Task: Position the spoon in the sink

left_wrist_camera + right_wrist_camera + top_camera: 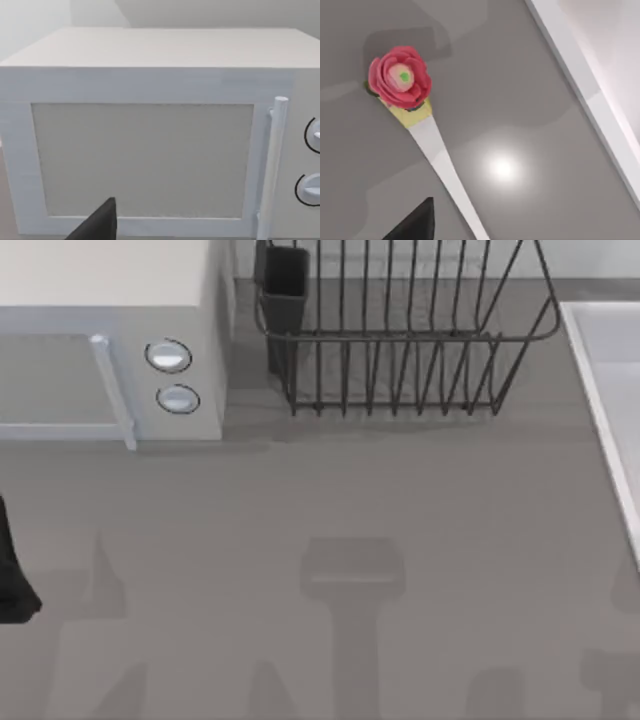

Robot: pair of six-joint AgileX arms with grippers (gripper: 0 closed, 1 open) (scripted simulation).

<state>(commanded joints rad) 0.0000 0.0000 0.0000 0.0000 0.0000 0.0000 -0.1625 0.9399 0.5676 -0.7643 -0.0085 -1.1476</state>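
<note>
The spoon [428, 136] lies flat on the grey table: a pale handle with a red-pink rose [400, 76] at one end. It rests outside the sink [585, 92], a short way from its raised pale rim. My right gripper [415, 224] shows as a dark tip hovering over the table beside the handle, apart from it. The sink [603, 390] runs along the table's right edge in the top view. My left gripper [99, 223] hangs in front of the microwave door, and a dark part of that arm [12, 575] sits at the table's left edge.
A white microwave [110, 350] with two round knobs stands at the back left, its door [142, 160] shut. A black wire dish rack [400, 340] with a dark cutlery holder [284, 290] stands at the back middle. Arm shadows fall on the bare grey table.
</note>
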